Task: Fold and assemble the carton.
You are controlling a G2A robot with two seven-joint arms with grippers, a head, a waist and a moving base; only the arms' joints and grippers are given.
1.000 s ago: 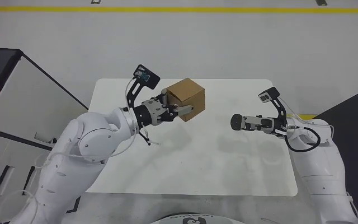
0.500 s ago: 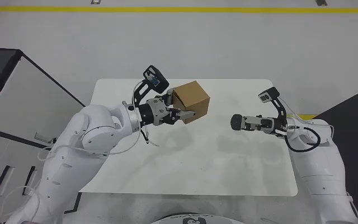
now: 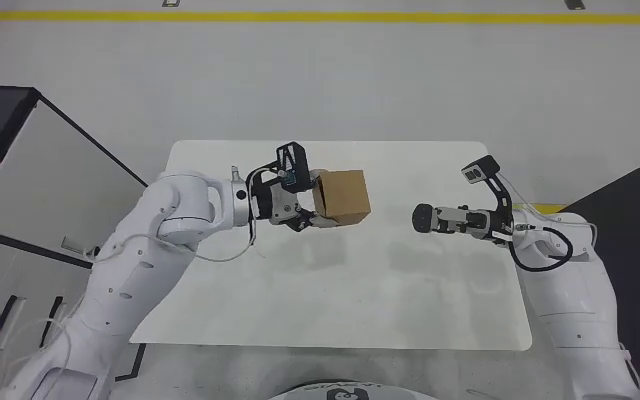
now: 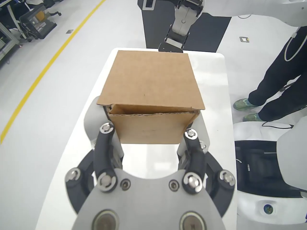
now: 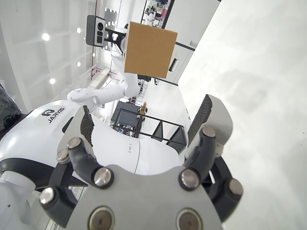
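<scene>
The brown cardboard carton (image 3: 342, 196) is folded into a box and is held above the white table (image 3: 400, 300), over its far middle. My left gripper (image 3: 312, 203) is shut on the carton's near end; in the left wrist view its fingers (image 4: 105, 132) clamp both sides of the carton (image 4: 148, 89). My right gripper (image 3: 420, 217) hangs level over the table's right part, apart from the carton, and is open with nothing between its fingers (image 5: 203, 113). In the right wrist view the carton (image 5: 148, 51) floats farther off.
The table's front half and right side are bare. A dark frame with a glass panel (image 3: 40, 150) stands left of the table. A person's legs (image 4: 275, 92) stand beside the table in the left wrist view, touching nothing.
My left arm has turned the carton and lowered it a little, so it now sits squarer to the table than before. The right arm has kept still.
</scene>
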